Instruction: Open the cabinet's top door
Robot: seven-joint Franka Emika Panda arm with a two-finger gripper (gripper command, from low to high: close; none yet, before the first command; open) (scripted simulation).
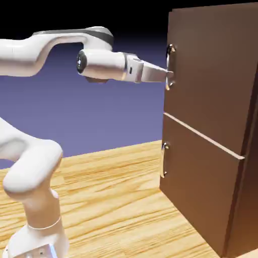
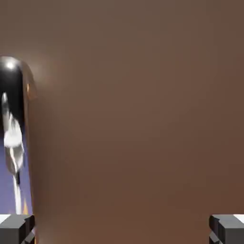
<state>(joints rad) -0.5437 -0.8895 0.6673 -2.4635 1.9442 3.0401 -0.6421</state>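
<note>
And here's the gripper, fingers spread wide, right up at the top door's handle along the near-vertical edge of the top door, upper half of the cabinet! The door looks closed. In the hand view the bar runs down the left side, close above one fingertip, with flat brown panel filling the middle. That's the danger: if the bar isn't properly between the fingers, closing could grab nothing, or shove it aside. Push deeper and a fingertip may jam against the panel; pull with a shallow hold and the smooth metal could slip free!
</note>
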